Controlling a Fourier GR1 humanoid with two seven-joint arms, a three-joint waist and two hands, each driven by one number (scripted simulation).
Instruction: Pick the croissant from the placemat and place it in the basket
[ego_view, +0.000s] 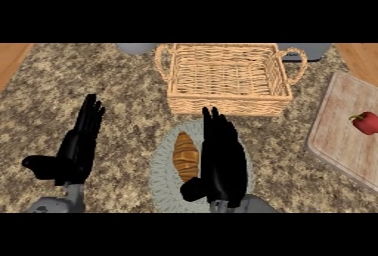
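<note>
A golden-brown croissant (185, 156) lies on a round pale grey placemat (161, 167) near the counter's front. My right hand (221, 160) rests over the placemat just right of the croissant, fingers straight and pointing away, thumb low toward the pastry; it holds nothing. A wicker basket (227, 102) with two handles stands behind the placemat, nothing showing inside it. My left hand (74, 147) stays open at the left, fingers straight, away from the placemat.
A wooden cutting board (347, 145) with a red bell pepper (365, 123) lies at the right. Grey objects (136, 48) peek out behind the basket. The speckled granite counter stretches left of the basket.
</note>
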